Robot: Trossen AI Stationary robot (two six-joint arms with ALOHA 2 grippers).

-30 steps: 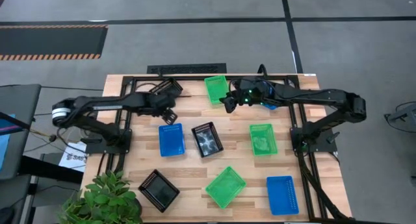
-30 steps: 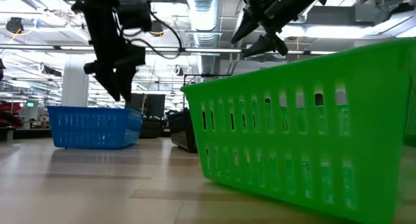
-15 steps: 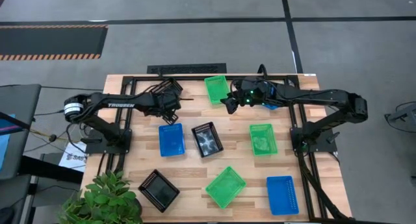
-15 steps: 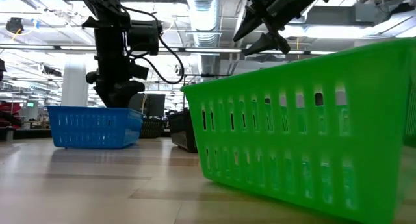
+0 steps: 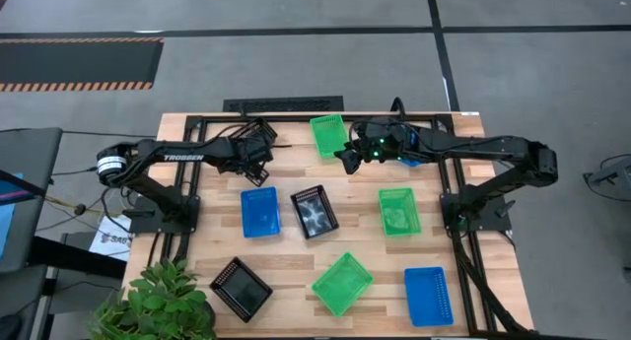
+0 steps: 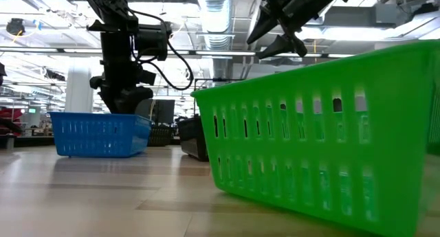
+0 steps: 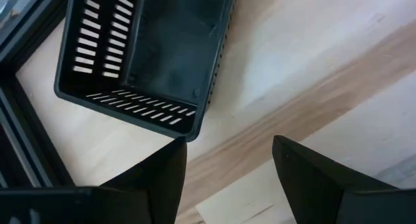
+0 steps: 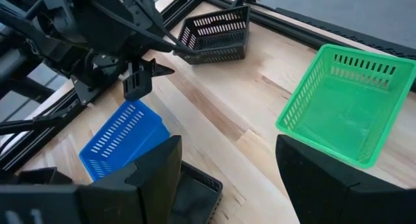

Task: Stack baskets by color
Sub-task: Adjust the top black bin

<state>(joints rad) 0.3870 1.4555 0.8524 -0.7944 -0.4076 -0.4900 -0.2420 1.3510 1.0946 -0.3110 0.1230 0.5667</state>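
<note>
left pincer (image 5: 258, 167) is spread and empty, hovering just off the near corner of the black perforated plastic basket (image 7: 146, 52) at the far left of the wooden bench (image 5: 370, 237). risk: one finger lands on the rim, not astride the wall, and shoves the basket into the black frame rail (image 7: 26, 146). right pincer (image 5: 345, 159) also gapes empty, beside the far green mesh basket (image 5: 328, 135); the arms sit near, so a clash is possible.
</note>
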